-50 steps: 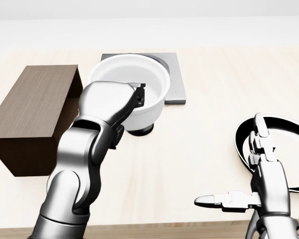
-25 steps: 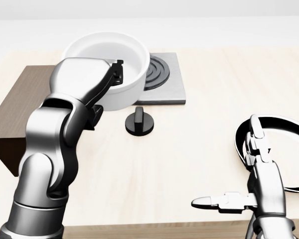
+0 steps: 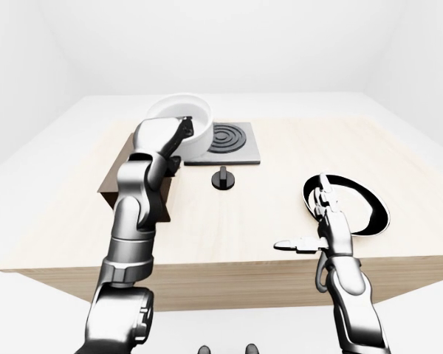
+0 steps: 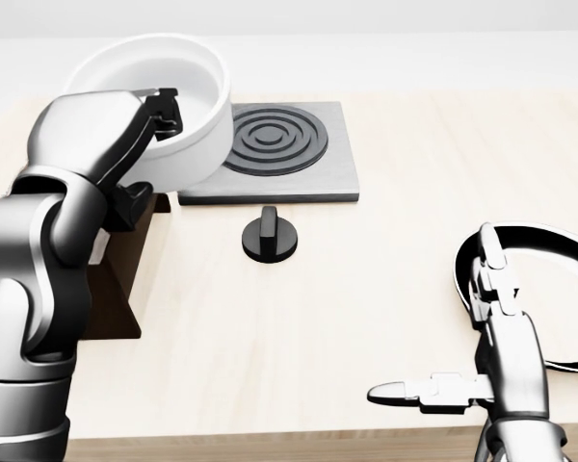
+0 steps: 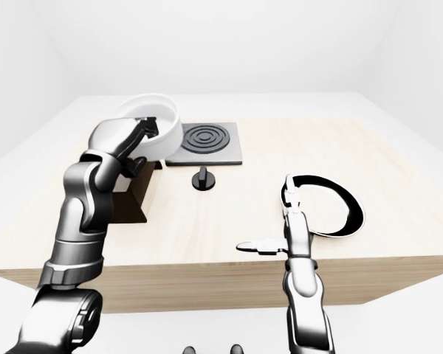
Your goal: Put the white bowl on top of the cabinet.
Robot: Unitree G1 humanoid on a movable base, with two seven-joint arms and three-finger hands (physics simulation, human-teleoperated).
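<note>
Near the tabletop's [image 4: 366, 289] far left corner, the left hand [image 4: 154, 120] grips the bowl [image 4: 173, 91] by its rim, holding it aloft above the cabinet [image 4: 125, 279] for setting down. The bowl has travelled left off the burner [image 4: 275, 144]. The right hand [image 4: 462, 385] hovers with fingers spread, holding nothing.

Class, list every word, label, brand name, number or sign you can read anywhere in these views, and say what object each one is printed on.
None: no readable text appears in any view.
white bowl: plain, no marking.
cabinet: bare dark wood grain.
hob plate: only concentric rings, no numbers.
black knob: no scale or sign visible.
black-rimmed plate: unmarked.
left hand and right hand: no logo visible.
</note>
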